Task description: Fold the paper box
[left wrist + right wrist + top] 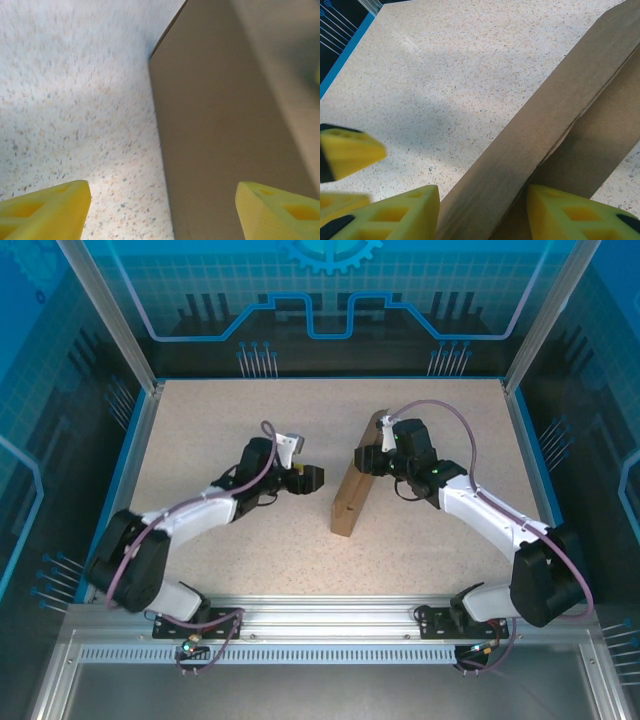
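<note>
- Speckled beige table sits inside a blue-lit enclosure.
- On edge at its middle stands the paper box.
- Clamped on the box's far end is the right gripper.
- Just beside the box's left face, not touching, the left gripper gapes wide.

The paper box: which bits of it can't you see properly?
- Top external: the right gripper covers part of the paper box, and its flaps are too small to tell.
- Left wrist: blurred, and the picture's edges cut the box off.
- Right wrist: both ends of the box run off the picture.
</note>
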`<state>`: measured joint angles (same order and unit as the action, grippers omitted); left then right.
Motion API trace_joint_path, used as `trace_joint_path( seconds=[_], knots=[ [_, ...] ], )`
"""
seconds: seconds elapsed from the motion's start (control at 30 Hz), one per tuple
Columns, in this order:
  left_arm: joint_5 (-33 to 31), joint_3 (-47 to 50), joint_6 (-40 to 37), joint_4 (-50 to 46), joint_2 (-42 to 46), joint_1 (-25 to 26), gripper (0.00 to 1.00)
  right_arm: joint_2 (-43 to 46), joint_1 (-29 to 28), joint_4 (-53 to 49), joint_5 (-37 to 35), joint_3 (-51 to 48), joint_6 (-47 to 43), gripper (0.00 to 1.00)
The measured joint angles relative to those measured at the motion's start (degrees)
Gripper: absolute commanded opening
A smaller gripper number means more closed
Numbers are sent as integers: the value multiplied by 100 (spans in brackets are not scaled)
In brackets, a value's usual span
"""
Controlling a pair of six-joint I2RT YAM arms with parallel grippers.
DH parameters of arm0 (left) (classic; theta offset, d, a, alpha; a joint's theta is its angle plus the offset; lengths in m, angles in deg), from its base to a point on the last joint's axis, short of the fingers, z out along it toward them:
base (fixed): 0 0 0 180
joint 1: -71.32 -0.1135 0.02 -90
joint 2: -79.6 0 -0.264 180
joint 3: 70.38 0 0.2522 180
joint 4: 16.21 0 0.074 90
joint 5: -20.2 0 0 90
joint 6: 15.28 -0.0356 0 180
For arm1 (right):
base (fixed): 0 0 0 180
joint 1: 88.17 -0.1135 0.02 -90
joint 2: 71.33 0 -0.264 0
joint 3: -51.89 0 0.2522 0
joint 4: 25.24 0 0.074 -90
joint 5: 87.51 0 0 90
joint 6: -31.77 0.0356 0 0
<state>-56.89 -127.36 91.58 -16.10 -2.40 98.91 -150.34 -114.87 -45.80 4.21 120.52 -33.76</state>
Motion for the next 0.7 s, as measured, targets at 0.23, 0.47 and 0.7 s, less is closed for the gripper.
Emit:
trace_joint_path(
  seconds=[0.23,0.47,0.7],
  knots=[
    [-717,765,-385,807,837,1252,89,-15,-4,-2,-4,17,-13,50],
    [-1231,931,-671,1318,850,1821,89,-48,-4,37,-4,26,-17,50],
    [-1753,1272,-669,1705,1182,2070,88,-52,-4,44,-2,28,-17,51]
  ],
)
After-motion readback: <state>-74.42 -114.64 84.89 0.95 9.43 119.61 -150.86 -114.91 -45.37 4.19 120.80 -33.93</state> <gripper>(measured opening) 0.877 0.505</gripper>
